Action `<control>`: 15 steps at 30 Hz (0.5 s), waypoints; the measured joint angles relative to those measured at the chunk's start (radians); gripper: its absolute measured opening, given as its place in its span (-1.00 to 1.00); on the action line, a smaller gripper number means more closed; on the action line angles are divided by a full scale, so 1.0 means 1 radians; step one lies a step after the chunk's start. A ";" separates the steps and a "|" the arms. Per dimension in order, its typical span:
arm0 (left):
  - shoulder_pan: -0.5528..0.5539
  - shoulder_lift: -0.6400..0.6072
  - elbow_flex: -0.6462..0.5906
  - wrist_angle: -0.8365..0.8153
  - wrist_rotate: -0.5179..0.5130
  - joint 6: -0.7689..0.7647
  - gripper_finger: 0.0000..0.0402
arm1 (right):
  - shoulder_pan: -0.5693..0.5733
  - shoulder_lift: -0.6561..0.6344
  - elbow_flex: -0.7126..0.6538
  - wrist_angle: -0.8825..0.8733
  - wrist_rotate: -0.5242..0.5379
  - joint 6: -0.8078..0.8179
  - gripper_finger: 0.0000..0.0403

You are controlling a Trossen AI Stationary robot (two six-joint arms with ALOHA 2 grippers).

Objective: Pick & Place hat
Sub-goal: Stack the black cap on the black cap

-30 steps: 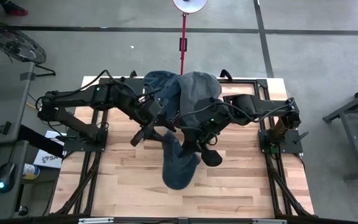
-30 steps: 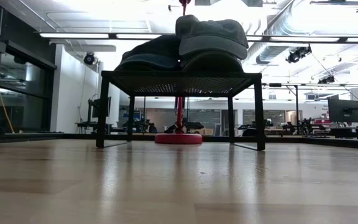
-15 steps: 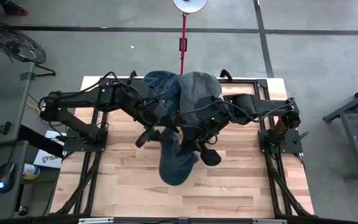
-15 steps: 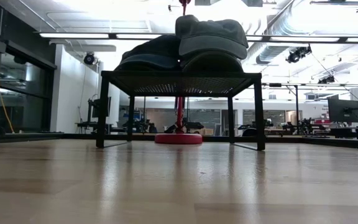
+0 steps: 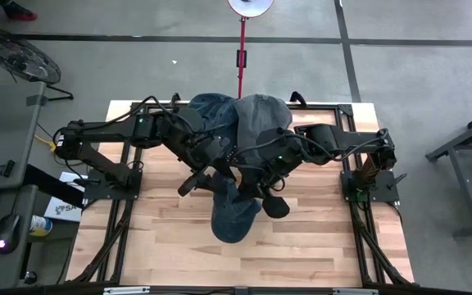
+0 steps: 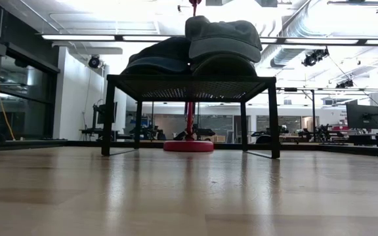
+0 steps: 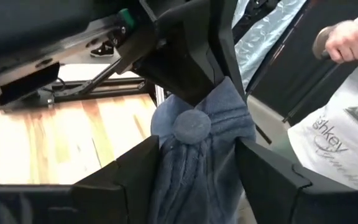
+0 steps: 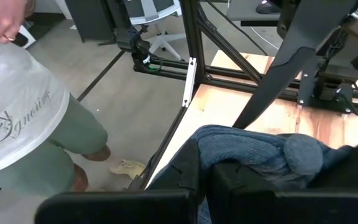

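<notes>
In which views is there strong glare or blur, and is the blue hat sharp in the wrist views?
Low view: ceiling lights glare behind the hats on the black rack, and the near tabletop is blurred. Left wrist view: the blue hat and its button are fairly sharp, the person behind is soft. Right wrist view: the hat is mildly soft.

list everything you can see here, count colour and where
held hat: one, blue with a button on top, hanging above the table's middle
stacked hats: a grey and dark pile on the rack
rack: one, black, at the table's far edge
table: one, light wood
stand: one, red pole, beyond the table
person: one, white shirt, beside the table
right hand: shut on the held hat
left hand: fingers either side of the held hat
</notes>
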 joint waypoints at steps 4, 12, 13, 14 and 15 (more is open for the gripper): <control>0.000 0.000 0.000 -0.003 -0.001 -0.023 -0.16 | 0.000 0.000 0.000 -0.001 0.018 0.001 -1.00; 0.000 0.000 0.000 -0.011 -0.003 -0.043 -0.78 | 0.000 -0.001 0.000 -0.023 0.040 0.008 -1.00; 0.000 -0.002 0.000 -0.011 -0.003 -0.043 -0.87 | 0.000 -0.002 0.000 -0.024 0.042 0.014 -1.00; 0.000 -0.005 0.000 -0.012 -0.004 -0.042 -0.93 | 0.000 -0.002 0.000 -0.024 0.042 0.019 -1.00; 0.000 -0.008 0.000 -0.011 -0.010 -0.042 -0.95 | 0.000 -0.002 0.000 -0.023 0.045 0.023 -1.00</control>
